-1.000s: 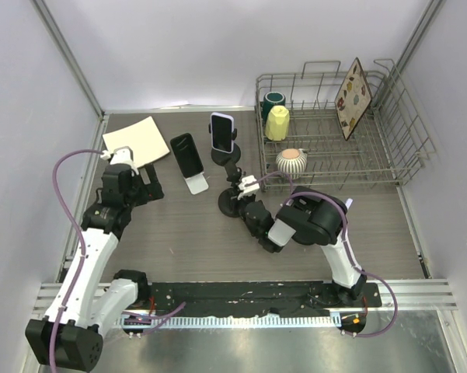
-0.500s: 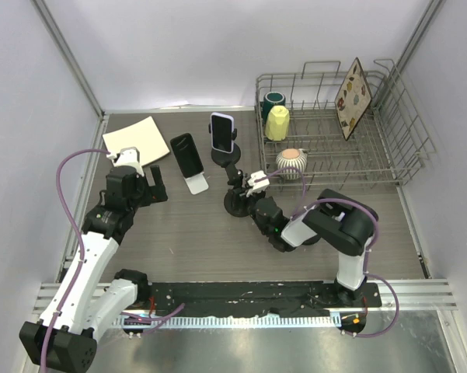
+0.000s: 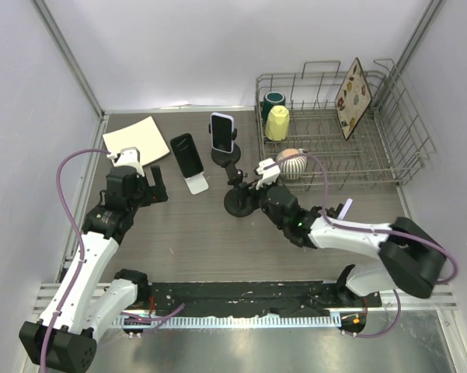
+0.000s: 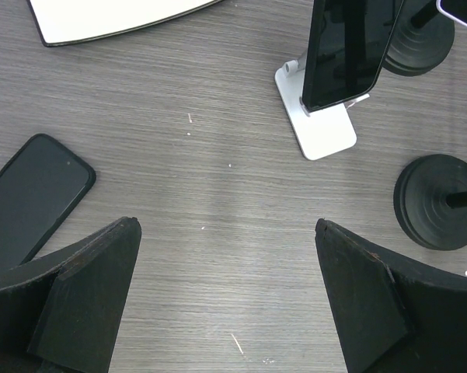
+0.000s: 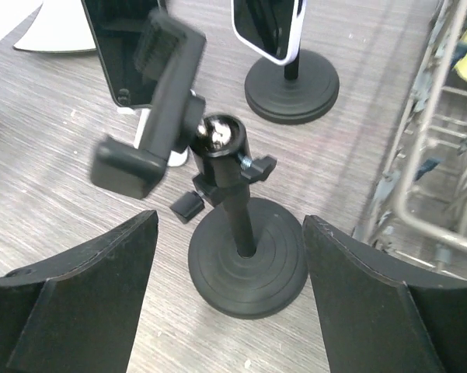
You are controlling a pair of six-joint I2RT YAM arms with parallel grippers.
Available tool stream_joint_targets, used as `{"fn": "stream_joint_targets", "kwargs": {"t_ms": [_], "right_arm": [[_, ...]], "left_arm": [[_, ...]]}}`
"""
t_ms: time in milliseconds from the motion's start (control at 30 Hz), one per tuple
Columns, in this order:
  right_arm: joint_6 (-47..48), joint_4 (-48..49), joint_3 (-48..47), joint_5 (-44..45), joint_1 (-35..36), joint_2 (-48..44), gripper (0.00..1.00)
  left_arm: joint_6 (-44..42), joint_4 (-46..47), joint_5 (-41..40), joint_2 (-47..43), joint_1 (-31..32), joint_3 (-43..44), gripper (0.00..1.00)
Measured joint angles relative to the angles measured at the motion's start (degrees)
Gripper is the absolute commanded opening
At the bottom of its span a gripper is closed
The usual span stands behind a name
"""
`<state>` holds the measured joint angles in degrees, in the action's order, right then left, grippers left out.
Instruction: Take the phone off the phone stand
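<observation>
My right claw (image 5: 229, 225) hangs spread wide, empty; 1 phone (image 5: 266, 27) ahead looks slick, rigid: I'd pinch its side edges.

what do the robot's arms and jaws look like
Both the left arm and right arm have white shells with black joints. A purple cable loops along each. The jaws are broad matte black wedges.

This was a robot test cell in a lab, not a lived-in room. Plain pale wall panels (image 3: 217, 47) set in bare aluminium posts (image 3: 66, 54) boxed in a grey wood-grain tabletop (image 3: 179, 233). A black mounting rail (image 3: 249, 290) ran along its near edge, with purple cables (image 3: 62, 175) looping loose. A wire dish rack (image 3: 404, 148) stood at the far right corner.
</observation>
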<state>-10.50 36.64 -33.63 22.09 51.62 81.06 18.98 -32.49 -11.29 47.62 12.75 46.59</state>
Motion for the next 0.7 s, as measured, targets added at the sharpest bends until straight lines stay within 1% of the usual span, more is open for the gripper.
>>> {"fn": "stream_joint_targets", "kwargs": {"t_ms": [100,133,267,400,600,700], "right_arm": [[-0.07,-11.52,-3.30,-0.85,-0.13,-7.04,0.88],[-0.07,-16.02,-4.87,-1.14,-0.31,-9.18,0.92],[-0.42,-33.29,-12.48,-1.84,-0.44,-15.56,0.94],[-0.74,-47.17,-18.67,-2.95,-0.48,-21.68,0.94],[-0.48,-57.13,-20.52,-4.79,-0.50,-34.49,0.95],[-1.09,-64.13,-24.13,-3.43,-0.50,-35.85,0.95]], "left_arm": [[0.00,0.00,0.02,0.00,0.00,0.00,1.00],[0.00,0.00,0.02,0.00,0.00,0.00,1.00],[-0.07,-0.04,0.24,0.00,0.00,0.00,1.00],[-0.11,-0.15,0.39,0.00,0.11,0.00,1.00],[-0.20,-0.44,0.42,0.68,0.81,0.00,1.00],[-0.26,-0.59,0.39,1.05,1.14,0.00,1.00]]}}
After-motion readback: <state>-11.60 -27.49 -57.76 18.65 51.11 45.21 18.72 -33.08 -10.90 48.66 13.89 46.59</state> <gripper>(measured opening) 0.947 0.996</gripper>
